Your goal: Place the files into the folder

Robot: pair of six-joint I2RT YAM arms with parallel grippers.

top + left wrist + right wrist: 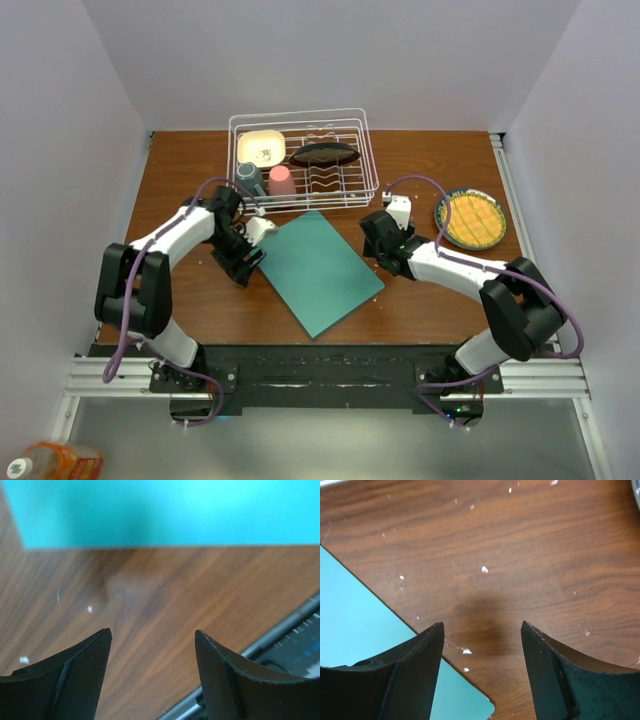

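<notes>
The teal folder (pixel 320 270) lies flat and closed on the bench (pixel 420 312). The left end effector (pixel 246 262) hangs low beside the folder's left corner, the right end effector (pixel 384 254) beside its right edge. Both arms bend inward, jaws apart, gripping nothing.
</notes>
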